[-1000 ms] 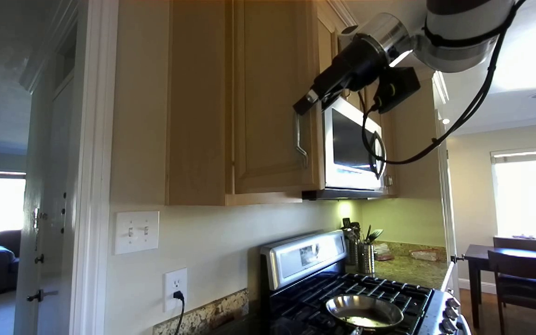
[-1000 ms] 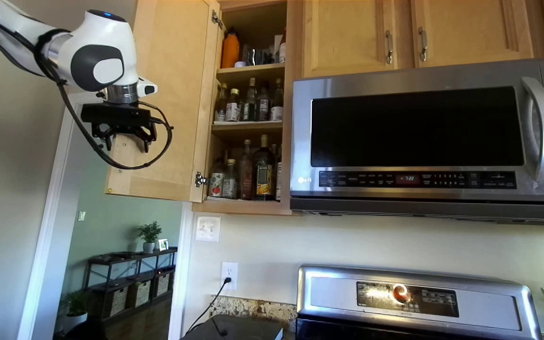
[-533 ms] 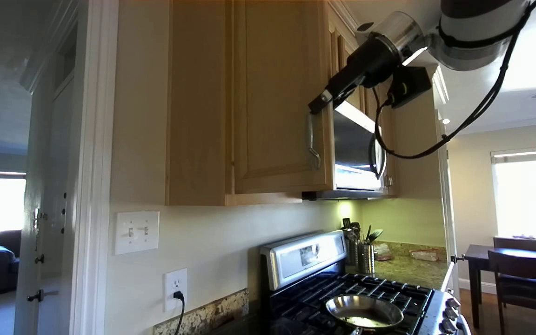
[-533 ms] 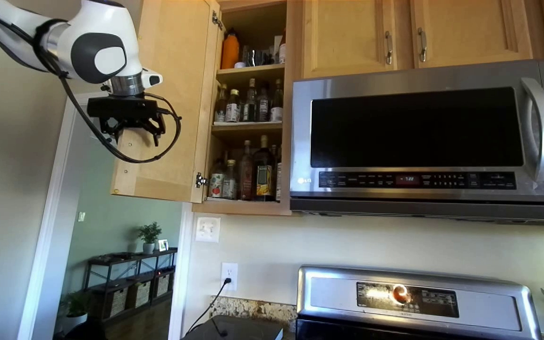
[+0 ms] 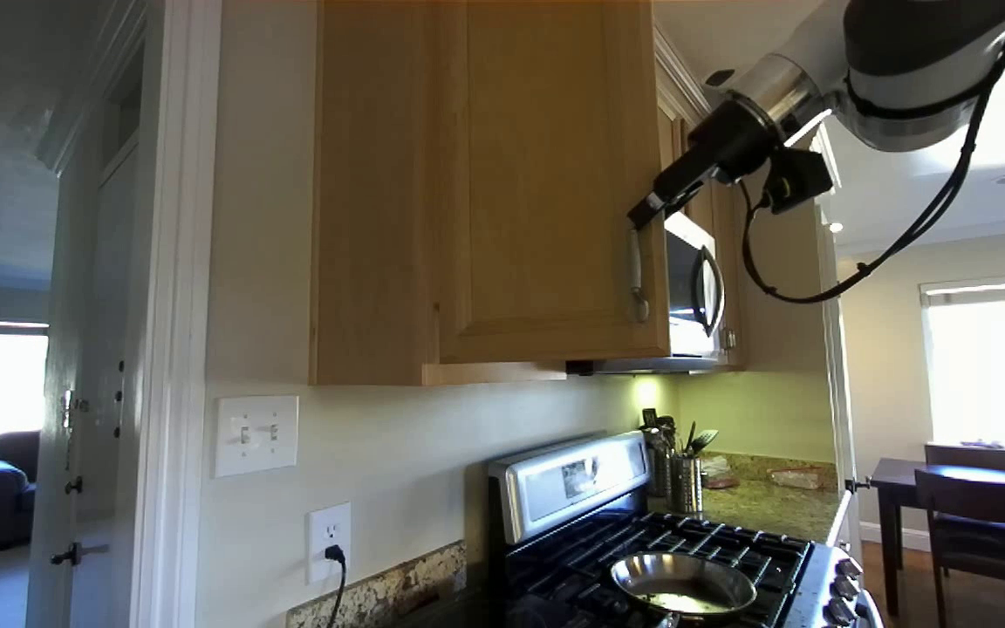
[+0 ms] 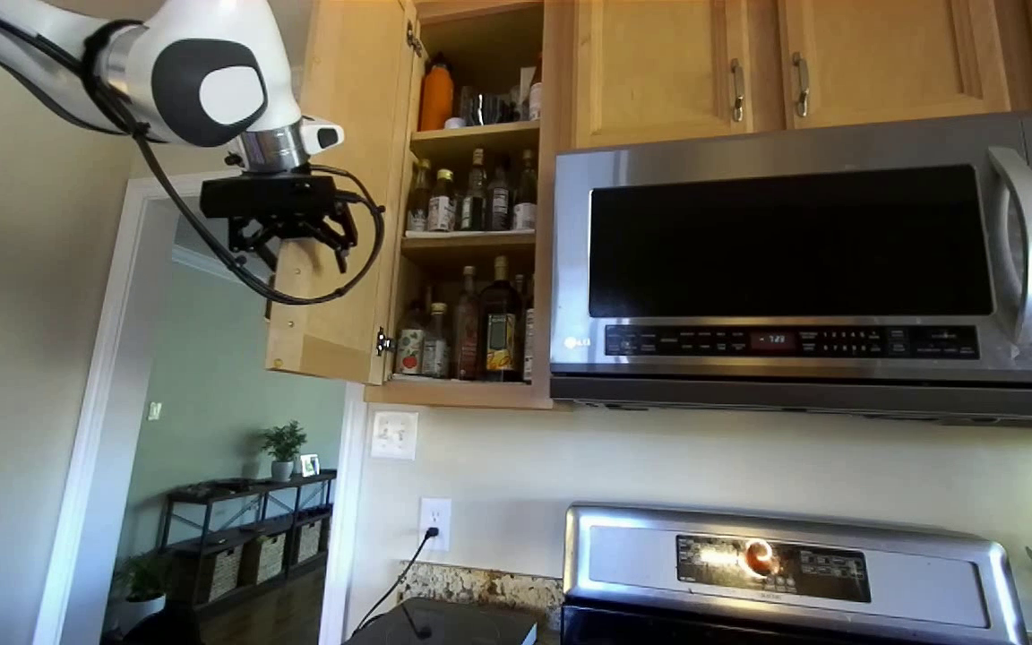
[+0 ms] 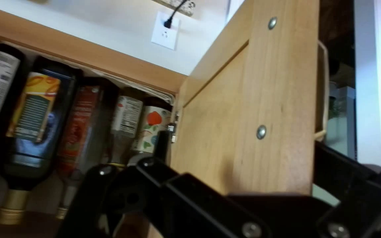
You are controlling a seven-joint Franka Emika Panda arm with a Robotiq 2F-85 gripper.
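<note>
Two fingers (image 5: 645,212) of the hand (image 6: 305,260) stand wide apart astride the free edge of the cupboard door (image 7: 243,109), probably to keep the wood between them, while hinges (image 6: 384,342) hold it ajar, left of the bottles (image 6: 500,327) in an exterior view.

In an exterior view we are looking along the wall (image 5: 398,453); in an exterior view, up at the microwave (image 6: 803,251); in wrist view, closely, inverted, at the cabinet door (image 7: 250,109) all are sharing.
</note>
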